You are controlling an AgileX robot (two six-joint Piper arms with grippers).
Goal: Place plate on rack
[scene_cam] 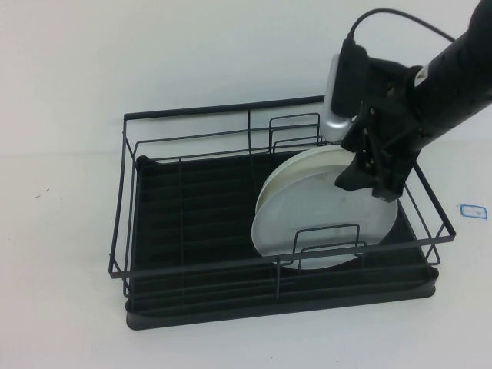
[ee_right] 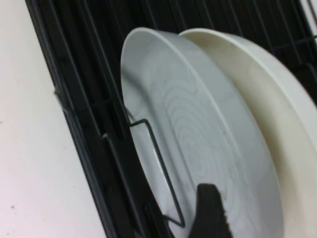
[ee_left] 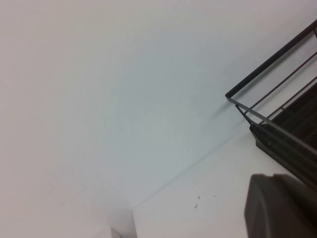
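Note:
The pale grey-white plate (scene_cam: 323, 219) stands on edge in the right half of the black wire rack (scene_cam: 223, 108), behind a low front divider. Its ridged inner face faces front and also shows in the right wrist view (ee_right: 198, 129). A creamier white plate (scene_cam: 304, 161) stands just behind it, and shows in that view too (ee_right: 270, 99). My right gripper (scene_cam: 367, 183) reaches down over the grey plate's top right rim and is open. One finger (ee_right: 209, 213) lies against the ridged inner face; the other is in view above the plates. My left gripper (ee_left: 280, 208) is a dark shape beside the rack's corner (ee_left: 257, 116).
The rack's left half holds only frame wires over a ribbed black tray (scene_cam: 200, 200). White table surrounds the rack. A small blue-edged label (scene_cam: 473, 209) lies on the table to the right of the rack.

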